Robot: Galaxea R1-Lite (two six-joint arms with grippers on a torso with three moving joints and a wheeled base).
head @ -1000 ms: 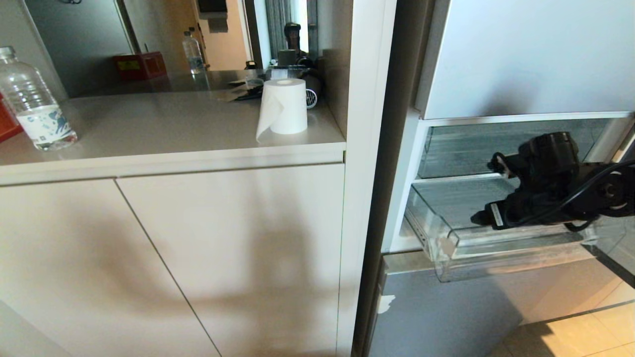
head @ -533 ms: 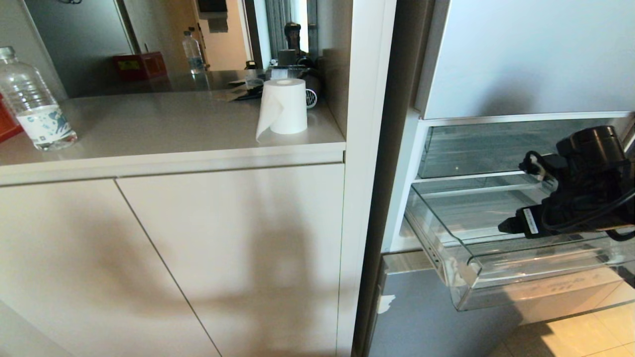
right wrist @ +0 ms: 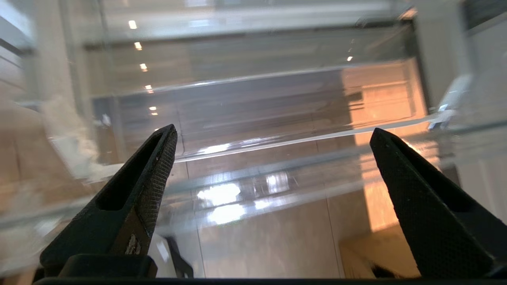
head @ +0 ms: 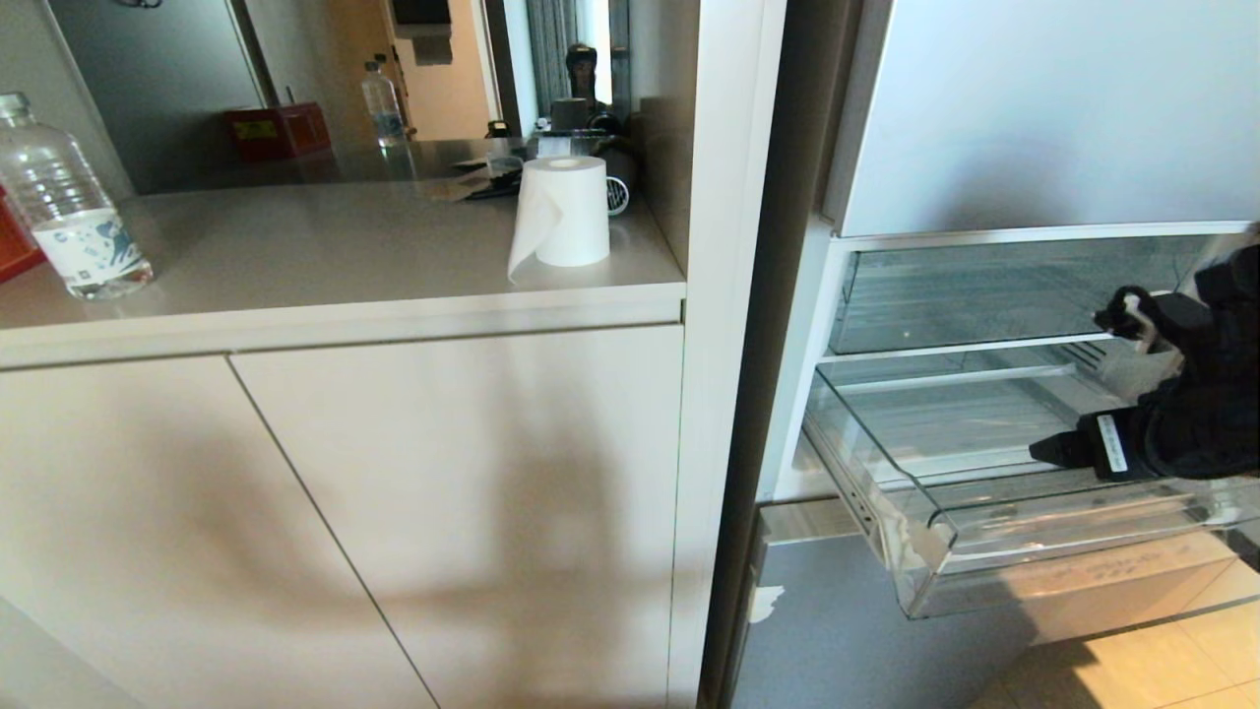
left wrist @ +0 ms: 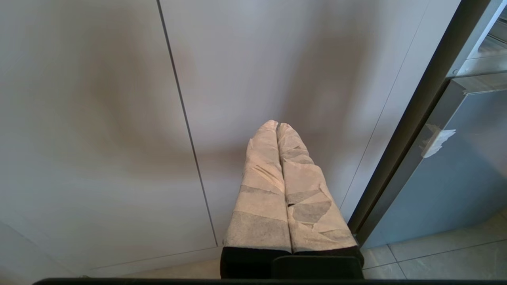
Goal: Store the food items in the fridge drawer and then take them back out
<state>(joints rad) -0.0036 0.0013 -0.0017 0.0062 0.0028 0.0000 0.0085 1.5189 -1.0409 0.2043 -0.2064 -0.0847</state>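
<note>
A clear plastic water bottle (head: pixel 67 212) with a blue and white label, its print too small to be read, was seen at the far left of the pale worktop (head: pixel 325 246) in the head view only. Behind it a red box (head: pixel 276 130) and the same bottle (head: pixel 382 103) were shown reflected in a mirror. A white paper roll (head: pixel 563 212), cylindrical with a loose sheet hanging down its side, stood upright near the worktop's right end. Flat matt cabinet doors (head: pixel 443 512) were set below.

The left gripper (left wrist: pixel 277 126) was shown only in the left wrist view, its jaws pressed together and wrapped in pale creased tape, held in front of those cabinet doors and beside the grey-blue fridge front (left wrist: pixel 447 186).

To the right, the fridge drawer (head: pixel 925 561), of clear plastic with a ribbed floor and stepped front lip, was pulled out of the glossy fridge (head: pixel 1043 118). No food items could be made out in it or elsewhere. The right gripper (right wrist: pixel 273 136) was held over the drawer's right part; its black, cross-hatched jaws were seen spread wide apart, with nothing between them, in the right wrist view. A small white label on the arm could not be read.
</note>
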